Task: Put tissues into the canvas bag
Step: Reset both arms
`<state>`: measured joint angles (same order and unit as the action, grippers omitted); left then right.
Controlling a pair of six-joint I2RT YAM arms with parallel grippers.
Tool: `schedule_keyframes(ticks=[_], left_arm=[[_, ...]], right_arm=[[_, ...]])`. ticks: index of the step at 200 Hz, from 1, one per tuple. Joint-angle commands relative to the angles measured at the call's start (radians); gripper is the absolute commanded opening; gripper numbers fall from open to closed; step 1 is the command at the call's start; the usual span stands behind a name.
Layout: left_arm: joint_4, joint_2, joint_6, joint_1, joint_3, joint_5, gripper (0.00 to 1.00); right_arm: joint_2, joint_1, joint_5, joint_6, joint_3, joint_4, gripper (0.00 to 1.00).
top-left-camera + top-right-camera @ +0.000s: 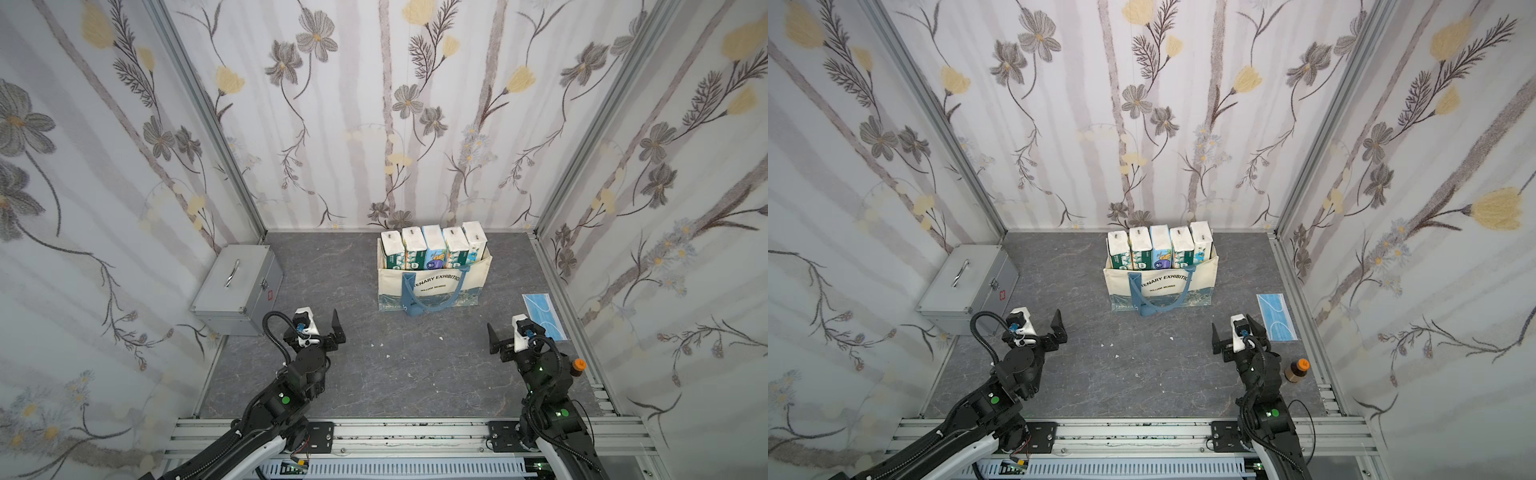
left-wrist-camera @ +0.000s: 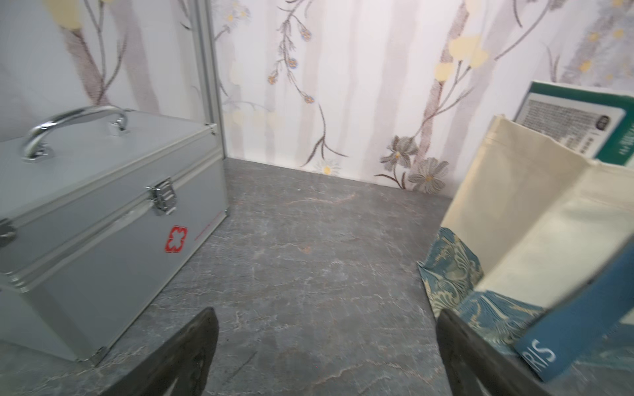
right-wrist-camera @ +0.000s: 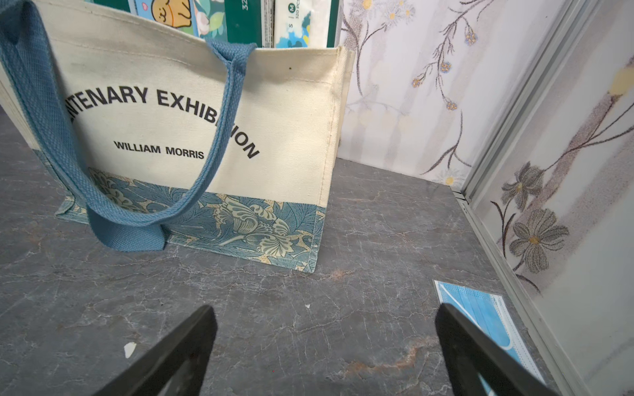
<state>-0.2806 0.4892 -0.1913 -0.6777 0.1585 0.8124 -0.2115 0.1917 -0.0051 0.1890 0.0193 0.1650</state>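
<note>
At the left gripper (image 1: 321, 323): fingers spread wide, gripping nothing, poised well above the floor (image 1: 395, 374), pointing toward the back wall, near the case (image 1: 237, 286). Behind it, arm stretched forward from the near rail, elbow folded, forearm angled inward. At the right gripper (image 1: 513, 332): likewise parted and empty, same forward reach, close to the mask (image 1: 542, 313), with a bottle (image 1: 1298, 370) beside the wrist. Ahead, between the two and well apart from both: the bag (image 1: 432, 286), upright near the back wall, one handle draped down its front. Inside, five tissues (image 1: 432, 245) on end in a row, tops above the rim.
</note>
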Motion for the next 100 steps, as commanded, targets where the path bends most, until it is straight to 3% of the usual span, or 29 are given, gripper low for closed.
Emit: schedule_keyframes(ticks=[1,22,42,77,100], left_arm=[[-0.032,0.009,-0.078,0.099,0.006,0.054,1.00],[-0.052,0.080,-0.153,0.231,0.002,0.003,1.00],[-0.174,0.191,-0.145,0.290,-0.011,-0.027,1.00],[-0.267,0.304,0.051,0.351,0.035,-0.264,1.00],[-0.364,0.345,0.160,0.358,0.017,-0.346,1.00]], right_arm=[[-0.149,0.001,-0.012,0.057,-0.018,0.271,0.99],[-0.372,0.001,-0.036,0.056,-0.014,0.441,0.99],[-0.566,0.003,-0.023,0.064,-0.009,0.607,0.99],[-0.850,0.001,-0.004,0.060,0.009,0.849,0.99],[-1.040,0.000,0.033,0.051,0.004,1.060,0.99]])
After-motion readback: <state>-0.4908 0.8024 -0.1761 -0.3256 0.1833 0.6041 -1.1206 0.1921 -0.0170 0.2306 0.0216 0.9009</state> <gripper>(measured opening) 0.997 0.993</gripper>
